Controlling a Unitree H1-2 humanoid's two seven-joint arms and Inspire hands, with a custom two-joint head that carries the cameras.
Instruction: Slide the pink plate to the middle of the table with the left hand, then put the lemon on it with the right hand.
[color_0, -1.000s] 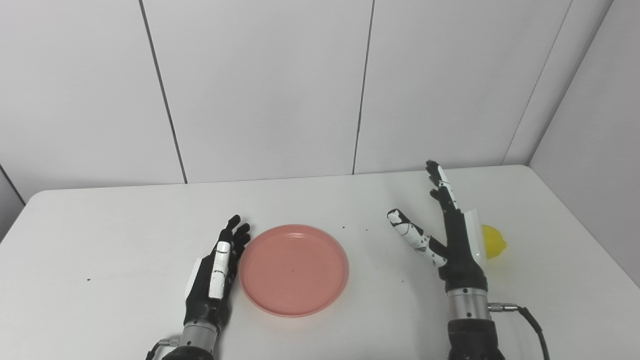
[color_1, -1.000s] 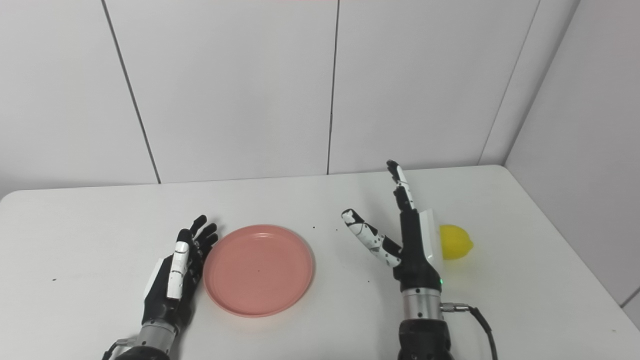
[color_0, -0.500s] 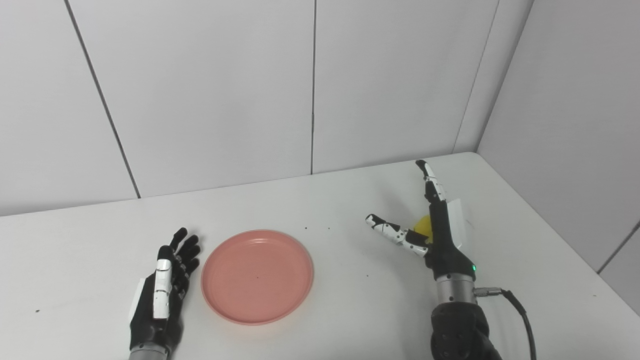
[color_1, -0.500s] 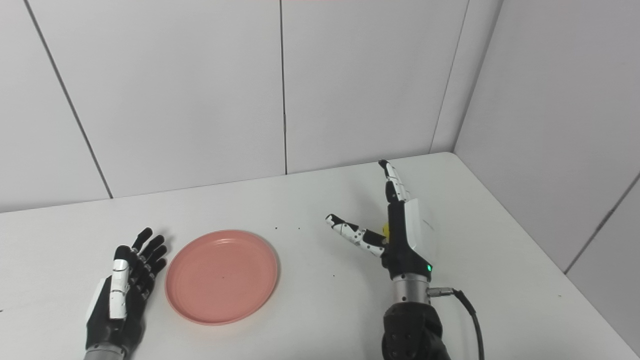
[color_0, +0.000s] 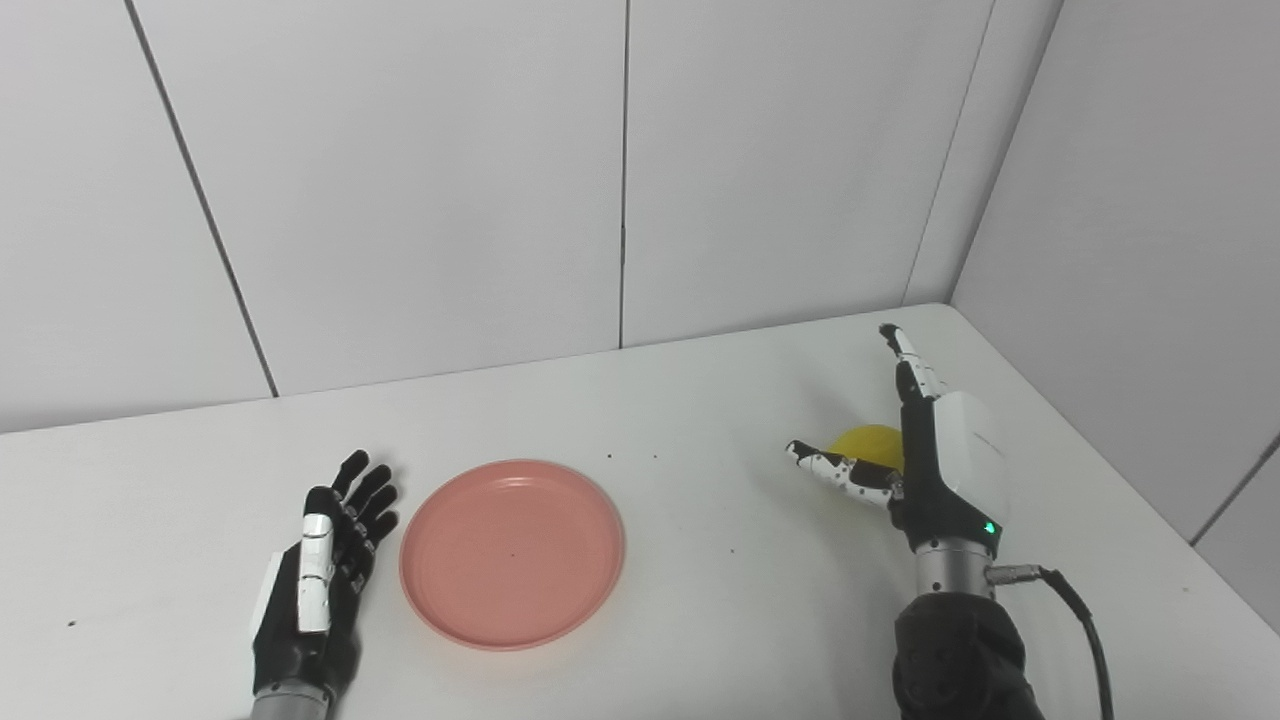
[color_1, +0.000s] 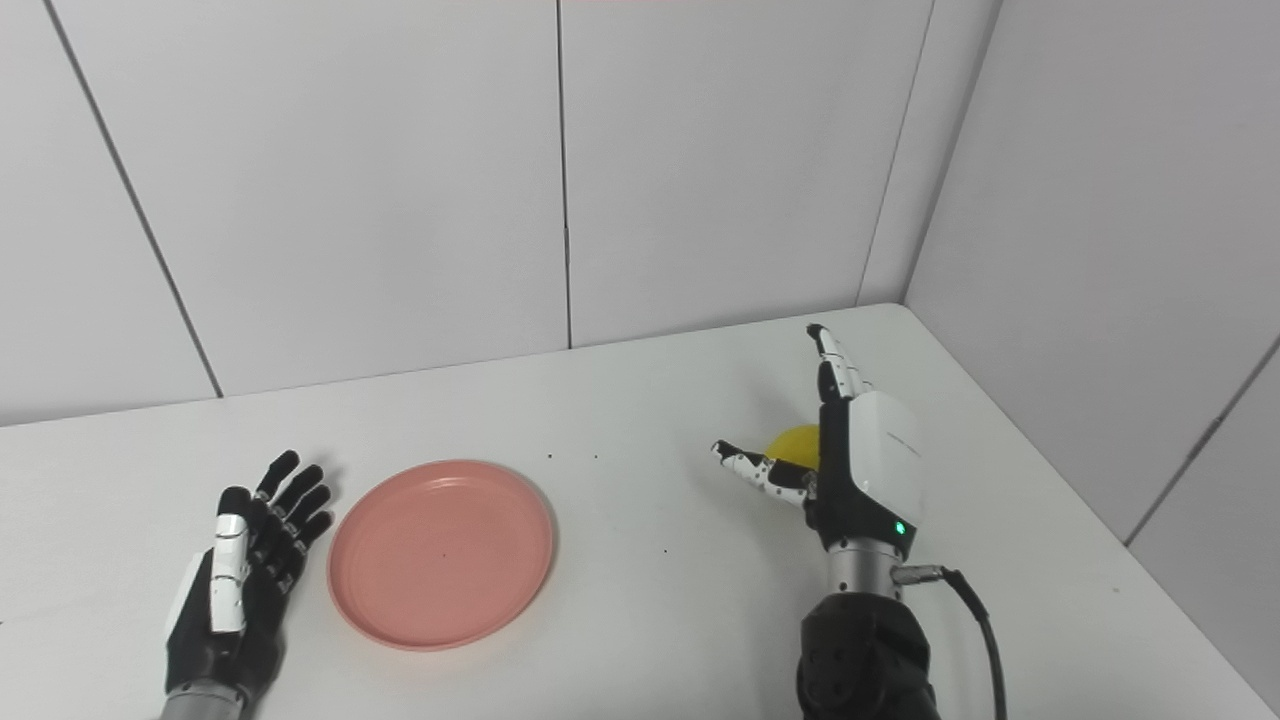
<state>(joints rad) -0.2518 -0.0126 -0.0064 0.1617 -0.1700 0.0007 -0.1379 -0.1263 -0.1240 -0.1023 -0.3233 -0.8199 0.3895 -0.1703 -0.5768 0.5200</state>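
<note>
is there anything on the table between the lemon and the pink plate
Nothing visible. The stretch of table between the lemon and the pink plate holds only a few tiny dark specks. The open right hand is beside the lemon; its thumb points toward the plate.

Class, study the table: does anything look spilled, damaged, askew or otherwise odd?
Nothing stands out. The pink plate lies flat and whole, and the lemon sits partly hidden behind the open right hand. Only a few tiny dark specks mark the table.

Right hand (color_1: 850, 465) spread beside lemon (color_1: 795, 445), pink plate (color_1: 441, 553) near open left hand (color_1: 240, 590)
</note>
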